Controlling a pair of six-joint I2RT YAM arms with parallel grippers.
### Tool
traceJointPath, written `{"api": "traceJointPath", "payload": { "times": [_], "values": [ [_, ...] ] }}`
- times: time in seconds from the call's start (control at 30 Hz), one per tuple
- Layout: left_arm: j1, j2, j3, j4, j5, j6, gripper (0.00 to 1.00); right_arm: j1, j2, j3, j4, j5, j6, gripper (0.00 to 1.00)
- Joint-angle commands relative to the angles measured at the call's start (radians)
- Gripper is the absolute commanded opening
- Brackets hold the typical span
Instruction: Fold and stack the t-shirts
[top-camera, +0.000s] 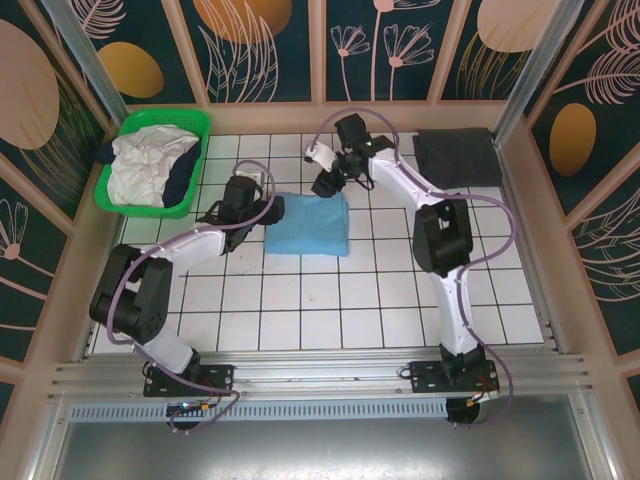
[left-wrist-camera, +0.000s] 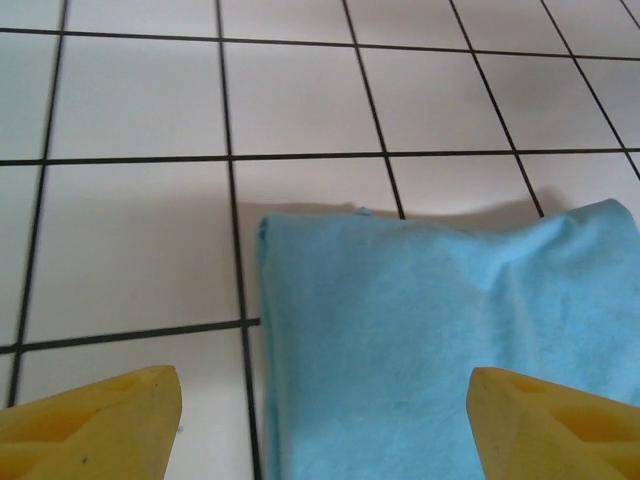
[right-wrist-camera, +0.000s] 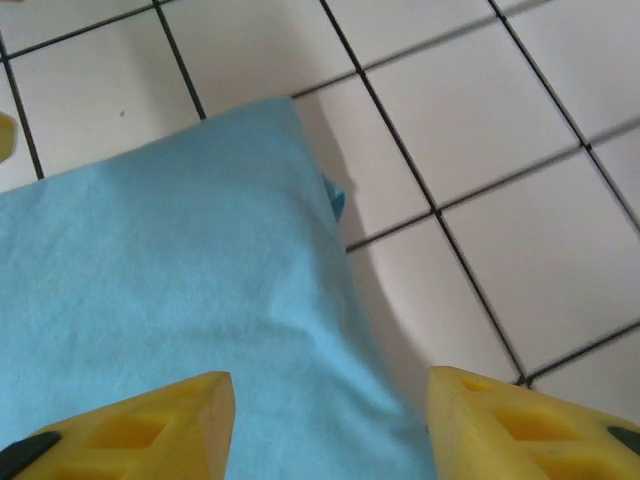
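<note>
Light blue t-shirt (top-camera: 308, 224) lies folded in a neat rectangle mid-surface (top-camera: 300, 300). The left gripper (top-camera: 262, 212) sits at its left edge and the right gripper (top-camera: 326, 186) at its far edge, both spread wide and holding nothing. The wrist views show crisp edges and a small tuck poking out. Overhead adds the dark grey t-shirt (top-camera: 455, 155) folded back right and the green basket (top-camera: 170, 116) holding a white tee (top-camera: 140, 165) and a navy tee (top-camera: 185, 172).
</note>
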Motion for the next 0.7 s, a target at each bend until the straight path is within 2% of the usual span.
{"api": "traceJointPath", "payload": {
  "times": [0.0, 0.1, 0.17, 0.27, 0.33, 0.47, 0.57, 0.67],
  "values": [
    [0.01, 0.122, 0.094, 0.004, 0.034, -0.009, 0.73, 0.006, -0.122, -0.262, 0.342, 0.06, 0.211, 0.55],
    [0.022, 0.194, 0.131, 0.004, 0.082, -0.045, 0.73, -0.01, -0.138, -0.422, 0.54, 0.067, 0.328, 0.57],
    [0.025, 0.231, 0.15, 0.007, 0.096, -0.061, 0.75, -0.02, -0.093, -0.416, 0.527, 0.064, 0.359, 0.55],
    [0.03, 0.314, 0.22, -0.013, 0.142, -0.067, 0.69, -0.029, -0.033, -0.38, 0.453, 0.082, 0.417, 0.45],
    [0.03, 0.359, 0.257, -0.014, 0.169, -0.07, 0.67, -0.032, -0.045, -0.44, 0.488, 0.083, 0.47, 0.42],
    [0.03, 0.441, 0.335, -0.005, 0.226, -0.069, 0.67, -0.031, -0.154, -0.671, 0.65, 0.114, 0.575, 0.37],
    [0.03, 0.523, 0.439, -0.027, 0.298, -0.055, 0.66, -0.019, -0.238, -0.815, 0.696, 0.139, 0.633, 0.35],
    [0.029, 0.612, 0.55, -0.026, 0.421, -0.058, 0.64, 0.019, -0.364, -0.977, 0.748, 0.144, 0.695, 0.35]
  ]
}}
